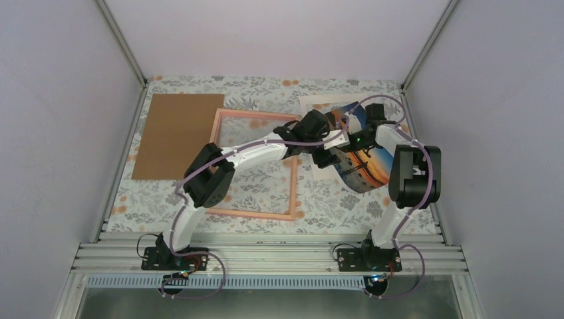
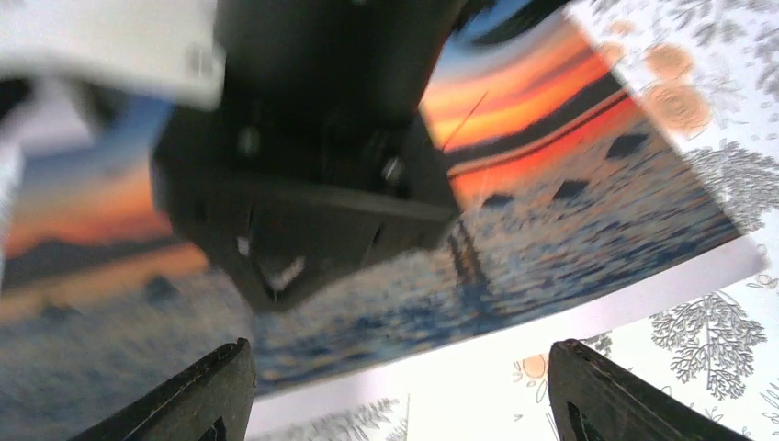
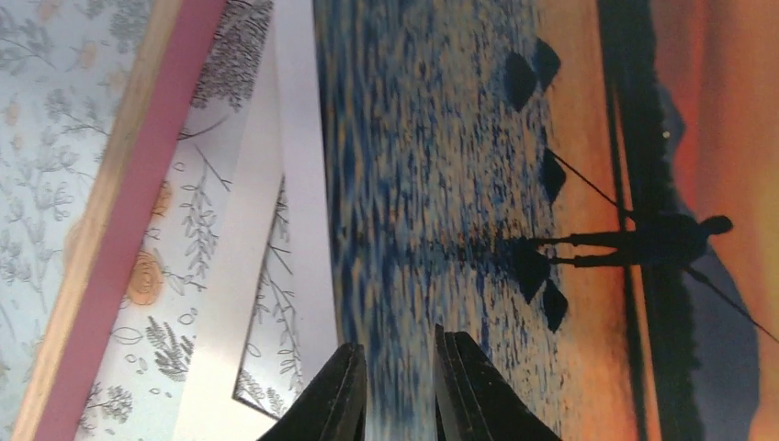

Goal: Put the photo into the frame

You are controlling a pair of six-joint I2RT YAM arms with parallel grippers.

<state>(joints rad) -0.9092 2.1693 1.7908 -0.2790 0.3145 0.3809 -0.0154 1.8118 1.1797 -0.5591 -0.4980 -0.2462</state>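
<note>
At the right pincer (image 3: 397, 347): almost pressed together, only a thin gap left, and in that gap only the face of the photo (image 3: 441, 184) below, so nothing pinched there, as far as can be judged. At the left pincer (image 2: 400, 354): spread wide, holding nothing, hovering just beside the same photo and close to the right wrist.

Around the pincers: photo bent into a curve, lying to the right of the frame (image 1: 256, 214), not yet inside it. Under the photo, partly hidden, a white mat board (image 1: 316, 106). Frame flat on the bench, with the left arm reaching across it. Further left, a brown cardboard sheet (image 1: 176, 133) at the frame's far corner, touching or overlapping, cannot tell which.

Possible trouble from here:
- No grip yet on the glossy print, so a lift now would leave it on the mat board instead of bringing it to the frame.
- Strong bend in the paper; with more push, a crease.
- Two arms very near each other; a collision likely if moved carelessly toward the frame.
- Light frame, easy to push out of place with a dragged corner of the photo.
</note>
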